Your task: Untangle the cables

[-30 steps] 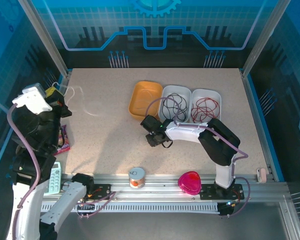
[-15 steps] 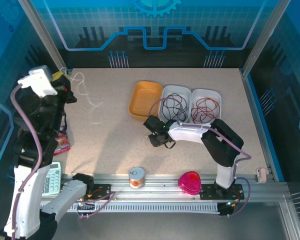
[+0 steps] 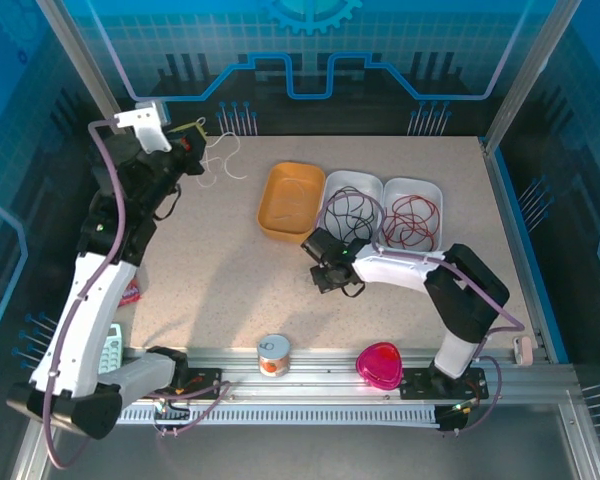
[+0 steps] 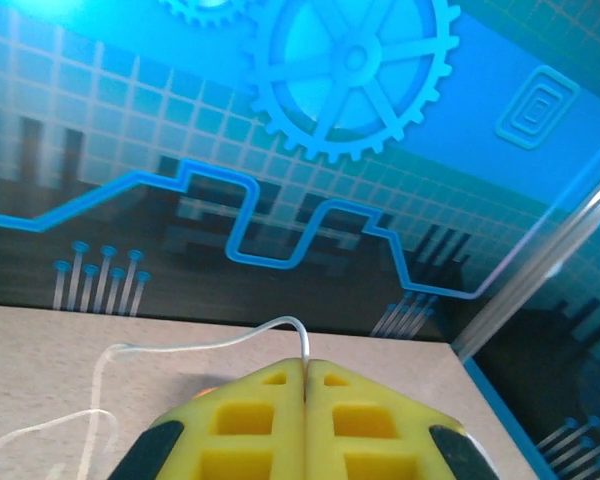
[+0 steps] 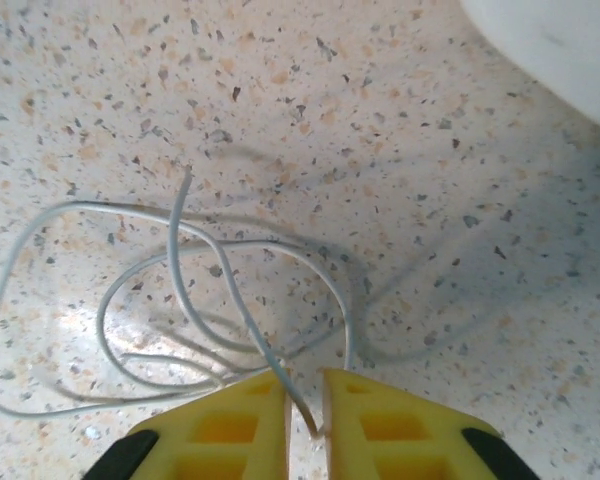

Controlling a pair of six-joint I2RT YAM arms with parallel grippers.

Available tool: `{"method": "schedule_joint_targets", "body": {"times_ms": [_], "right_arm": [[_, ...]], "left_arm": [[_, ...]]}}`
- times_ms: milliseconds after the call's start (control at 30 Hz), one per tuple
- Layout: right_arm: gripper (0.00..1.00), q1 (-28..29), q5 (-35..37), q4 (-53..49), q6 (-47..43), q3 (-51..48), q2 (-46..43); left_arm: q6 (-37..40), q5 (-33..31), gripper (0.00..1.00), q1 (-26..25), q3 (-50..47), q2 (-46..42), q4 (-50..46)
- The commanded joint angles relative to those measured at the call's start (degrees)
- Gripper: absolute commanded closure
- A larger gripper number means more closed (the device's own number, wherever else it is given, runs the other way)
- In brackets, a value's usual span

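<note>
A pale whitish cable (image 3: 223, 158) hangs in loose loops over the table's back left corner. My left gripper (image 3: 192, 135) is raised there and shut on it. In the left wrist view the strand (image 4: 210, 342) comes out from between the closed yellow pads of that gripper (image 4: 304, 362). My right gripper (image 3: 332, 280) is low over mid-table, in front of the trays. Its jaws (image 5: 305, 378) stand a narrow gap apart around one strand of a pale grey cable (image 5: 348, 321) looped on the table. A black cable (image 3: 350, 208) and a dark red cable (image 3: 412, 212) lie coiled in two white trays.
An orange tray (image 3: 280, 222) sits left of the two white trays (image 3: 384, 186), and a white tray corner (image 5: 560, 40) is close to the right gripper. A small can (image 3: 273, 354) and a pink heart-shaped box (image 3: 380, 364) stand at the near edge. A calculator (image 3: 108, 350) lies at the left.
My left arm has swung toward the back and to the right, carrying the whitish cable further over the back left of the table. My right gripper has shifted slightly right and its jaws have narrowed.
</note>
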Motion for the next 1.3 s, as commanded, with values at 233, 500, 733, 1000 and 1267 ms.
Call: {"method": "schedule_joint_targets", "body": {"times_ms": [233,500,733,1000,1267], "right_arm": [[1.0,-1.36,-0.55,-0.55,1.9,-2.31,-4.94],[1.0,-1.63,-0.72,-0.72,2.34,-3.1,-6.23],[1.0,-1.83,-0.57,-0.8,2.34,-3.56,-6.81],[1.0,-2.03,-1.24,-0.36,2.36,-3.56,-6.91],[1.0,-2.02,-1.49,-0.41,2.48,-3.36,-7.07]], "left_arm": [[-1.33,4.11,1.0,-5.92,2.96,6.12,6.5],[-0.91,3.75,1.0,-9.22,5.7,12.39,7.3],[-1.18,5.06,1.0,-10.06,6.76,17.96,8.27],[-0.59,6.25,1.0,-10.15,7.44,24.37,5.93],[-0.39,6.38,1.0,-10.14,7.09,27.21,4.89]]}}
